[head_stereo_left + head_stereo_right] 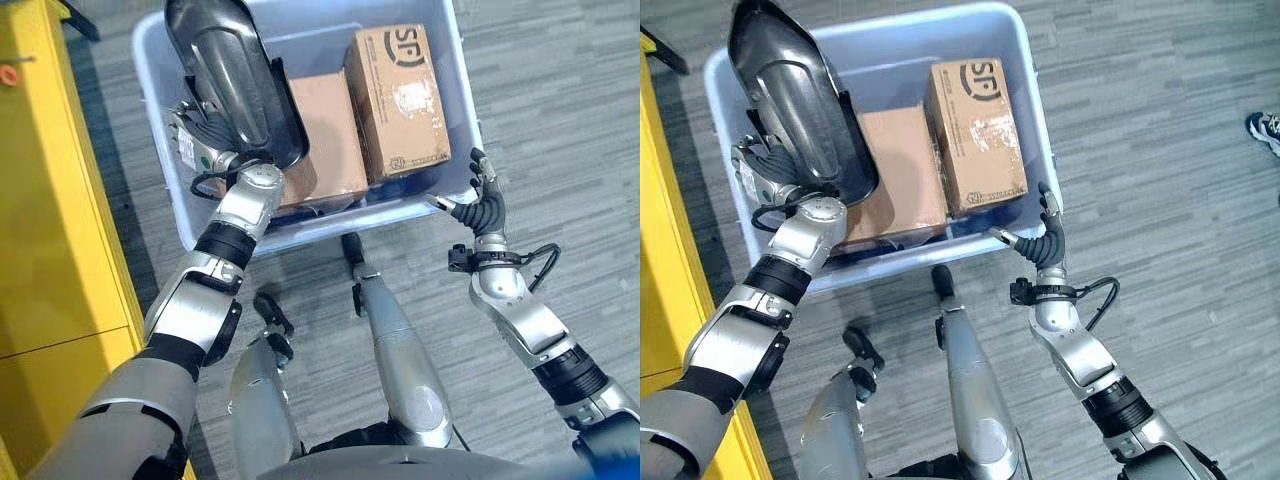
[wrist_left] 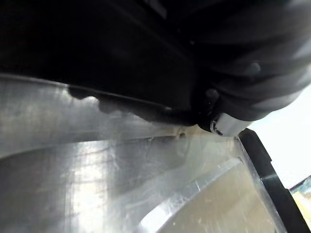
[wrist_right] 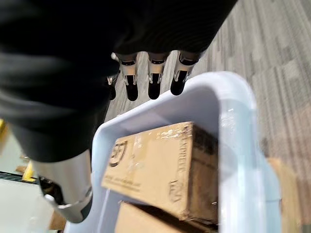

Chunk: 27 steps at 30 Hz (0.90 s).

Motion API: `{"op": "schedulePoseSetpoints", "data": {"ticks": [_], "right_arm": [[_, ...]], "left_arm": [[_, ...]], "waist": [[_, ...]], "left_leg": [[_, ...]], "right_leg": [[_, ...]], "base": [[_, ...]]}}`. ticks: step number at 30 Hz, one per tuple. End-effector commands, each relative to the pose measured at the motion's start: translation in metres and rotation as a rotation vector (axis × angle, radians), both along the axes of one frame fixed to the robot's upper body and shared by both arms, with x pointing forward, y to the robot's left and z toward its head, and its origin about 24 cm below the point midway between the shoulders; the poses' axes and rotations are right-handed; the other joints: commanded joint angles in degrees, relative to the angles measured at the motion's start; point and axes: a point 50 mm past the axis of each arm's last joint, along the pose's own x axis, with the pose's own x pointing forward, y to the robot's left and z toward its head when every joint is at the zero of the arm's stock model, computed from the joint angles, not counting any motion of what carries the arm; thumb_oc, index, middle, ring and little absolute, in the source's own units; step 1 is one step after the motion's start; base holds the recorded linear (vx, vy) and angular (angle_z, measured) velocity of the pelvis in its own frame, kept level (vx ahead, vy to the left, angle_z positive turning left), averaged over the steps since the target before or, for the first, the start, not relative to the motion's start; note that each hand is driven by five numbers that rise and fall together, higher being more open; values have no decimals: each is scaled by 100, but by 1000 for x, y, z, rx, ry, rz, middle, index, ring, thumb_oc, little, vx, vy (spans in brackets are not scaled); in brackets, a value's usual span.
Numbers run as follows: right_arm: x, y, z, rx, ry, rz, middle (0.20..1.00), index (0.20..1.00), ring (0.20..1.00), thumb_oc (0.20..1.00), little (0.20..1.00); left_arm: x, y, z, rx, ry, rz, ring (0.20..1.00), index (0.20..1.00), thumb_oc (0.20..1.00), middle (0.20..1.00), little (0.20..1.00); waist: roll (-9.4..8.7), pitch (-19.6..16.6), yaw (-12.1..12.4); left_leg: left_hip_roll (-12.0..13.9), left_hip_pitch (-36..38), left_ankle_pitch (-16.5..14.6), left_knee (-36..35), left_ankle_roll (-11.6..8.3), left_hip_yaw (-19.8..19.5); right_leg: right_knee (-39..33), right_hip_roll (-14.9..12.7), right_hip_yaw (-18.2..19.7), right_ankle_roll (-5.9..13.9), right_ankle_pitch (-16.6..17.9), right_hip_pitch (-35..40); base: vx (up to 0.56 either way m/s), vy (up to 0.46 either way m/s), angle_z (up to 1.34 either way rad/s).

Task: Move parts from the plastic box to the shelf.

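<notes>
Take the pale blue plastic box (image 1: pixel 455 120) on the grey floor as your landmark. Your left hand (image 1: pixel 200 145) is at the box's left side, its fingers curled round a large, shiny dark grey curved part (image 1: pixel 235 75), which stands tilted above the box's left half. In the left wrist view, that part's brushed metal surface (image 2: pixel 121 184) sits right against the hand. Inside the box, two cardboard cartons lie side by side: a plain one (image 1: pixel 330 135) in the middle and a printed one (image 1: pixel 398 100) against the right wall. Your right hand (image 1: pixel 485 205) hovers just outside the box's near right corner, fingers relaxed and holding nothing. A yellow cabinet (image 1: pixel 45 200) stands left of the box.
</notes>
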Motion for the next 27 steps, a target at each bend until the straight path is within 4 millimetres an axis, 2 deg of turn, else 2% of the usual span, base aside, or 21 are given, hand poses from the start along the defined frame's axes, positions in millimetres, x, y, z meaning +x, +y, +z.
{"op": "schedulePoseSetpoints", "data": {"ticks": [1, 6, 10, 11, 12, 14, 15, 21, 24, 27], "right_arm": [[-8, -7, 27, -25, -148, 18, 1000, 1000, 1000, 1000, 1000], [-8, -7, 28, -42, -139, 50, 1000, 1000, 1000, 1000, 1000], [-9, -4, 28, -42, -123, 94, 1000, 1000, 1000, 1000, 1000], [-9, -4, 27, -48, -117, 106, 1000, 1000, 1000, 1000, 1000], [-10, -2, 24, -64, -110, 131, 1000, 1000, 1000, 1000, 1000], [-12, 1, 19, -89, -93, 169, 1000, 1000, 1000, 1000, 1000], [-12, 5, 16, -105, -79, 195, 1000, 1000, 1000, 1000, 1000], [-11, 17, 8, -83, -24, 249, 1000, 1000, 1000, 1000, 1000], [-12, 26, 3, -41, 1, 281, 1000, 1000, 1000, 1000, 1000], [-15, 34, -1, -23, 18, 296, 1000, 1000, 1000, 1000, 1000]], "left_arm": [[-10, 15, 29, 42, -199, 74, 200, 200, 200, 200, 200], [-14, 23, 33, 68, -226, 76, 200, 200, 200, 200, 200], [-18, 25, 28, 78, -228, 29, 200, 200, 200, 200, 200], [-20, 25, 23, 79, -224, 14, 200, 200, 200, 200, 200], [-24, 24, 13, 78, -211, -13, 200, 200, 200, 200, 200], [-33, 23, -8, 79, -165, -59, 200, 200, 200, 200, 200], [-41, 25, -30, 73, -101, -109, 200, 200, 200, 200, 200], [-68, 28, -77, 45, 43, -114, 200, 200, 200, 200, 200], [-81, 27, -90, 63, 89, -116, 200, 200, 200, 200, 200], [-89, 32, -92, 101, 110, -130, 200, 200, 200, 200, 200]], "waist": [[112, 106, -179], [191, 106, -121], [289, 104, -69], [323, 103, -60], [399, 62, -4], [514, -111, 129], [606, -280, 303], [737, -632, 792], [728, -823, 1058], [679, -983, 1298]], "left_leg": [[284, -71, 542, -215, -126, -349], [272, 392, 516, -384, -105, -452], [239, 728, 490, -561, -81, -522], [224, 835, 507, -634, -76, -538], [233, 934, 662, -777, -31, -506], [174, 1110, 703, -934, -22, -576], [86, 1210, 696, -1001, -8, -674], [-287, 1452, 429, -1015, 109, -965], [-477, 1621, 324, -1064, 194, -1103], [-704, 1728, 169, -1060, 332, -1154]], "right_leg": [[761, 84, -600, 40, -1327, 552], [728, 93, -599, 25, -1440, 1023], [660, 77, -582, 34, -1502, 1370], [613, 67, -579, 36, -1506, 1485], [464, 52, -634, 7, -1360, 1605], [204, -74, -734, 39, -1313, 1899], [-62, -192, -839, 73, -1272, 2191], [-843, -447, -1090, 233, -1035, 2952], [-1304, -582, -1223, 401, -781, 3336], [-1619, -789, -1383, 630, -515, 3584]], "base": [[31, 122, 0], [43, 113, 8], [17, 138, 9], [-54, 229, 11], [-51, 266, 12], [-7, 333, 15], [20, 322, 18], [3, 253, 42], [-20, 288, 22], [-71, 273, 19]]}}
